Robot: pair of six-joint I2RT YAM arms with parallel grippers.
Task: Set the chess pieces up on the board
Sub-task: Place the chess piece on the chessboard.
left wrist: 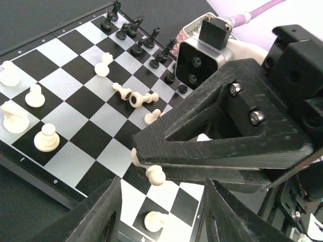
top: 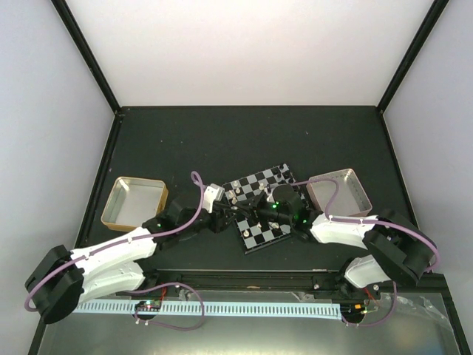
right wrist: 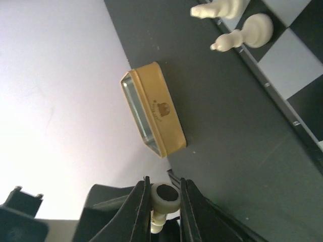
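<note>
The board (left wrist: 75,108) lies tilted in the left wrist view, with black chess pieces (left wrist: 132,30) ranked along its far edge and white ones (left wrist: 46,138) standing at the left. My right gripper (right wrist: 164,201) is shut on a white pawn (right wrist: 166,195). Its felt base faces the right wrist camera, and its round head (left wrist: 157,175) pokes out below that gripper's finger (left wrist: 217,146). My left gripper (left wrist: 161,201) is open and raised at the board's left edge, facing the pawn in my right gripper. Both grippers meet over the board (top: 275,177).
A few pieces lie toppled mid-board (left wrist: 133,97). A yellow tin (top: 134,201) sits left of the board and shows again in the right wrist view (right wrist: 154,116). A pinkish tray (top: 338,192) sits to the right. Two white pieces (right wrist: 247,33) stand near the board's edge.
</note>
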